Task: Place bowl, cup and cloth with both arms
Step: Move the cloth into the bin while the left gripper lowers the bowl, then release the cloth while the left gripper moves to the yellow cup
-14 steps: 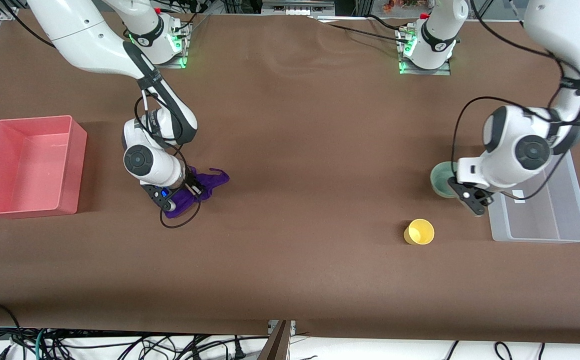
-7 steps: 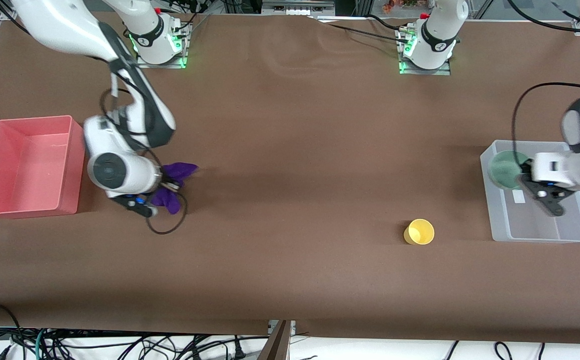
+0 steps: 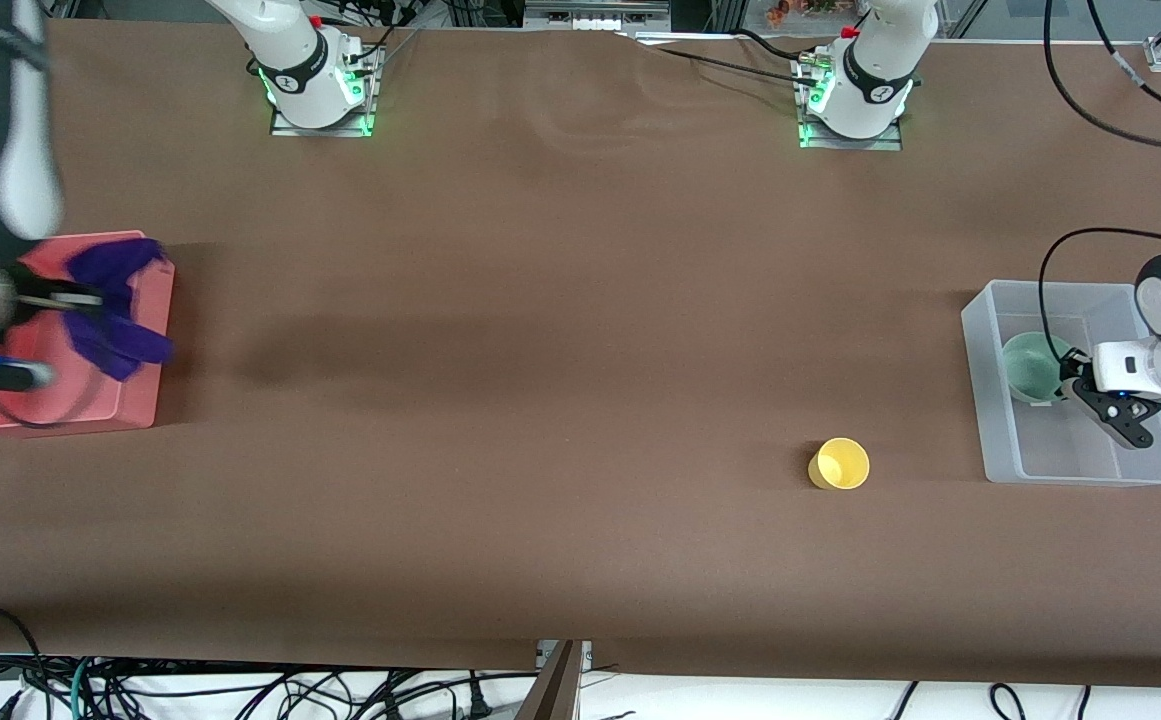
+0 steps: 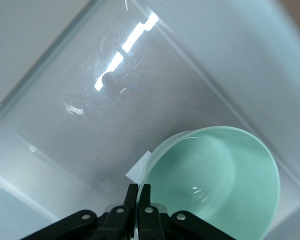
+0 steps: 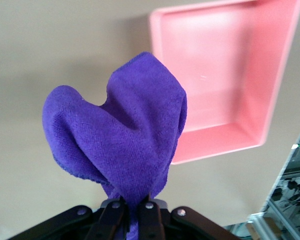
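My left gripper is shut on the rim of the mint-green bowl and holds it inside the clear plastic bin; in the left wrist view the gripper pinches the bowl's rim. My right gripper is shut on the purple cloth and holds it over the pink bin; in the right wrist view the cloth hangs from the gripper beside the pink bin. The yellow cup stands on the table, nearer to the front camera than the clear bin.
The brown table holds the pink bin at the right arm's end and the clear bin at the left arm's end. The two arm bases stand along the table's edge farthest from the front camera.
The right arm lifted the cloth off the table and carried it over the pink bin. The left arm carried the bowl from beside the clear bin into it and lowered it.
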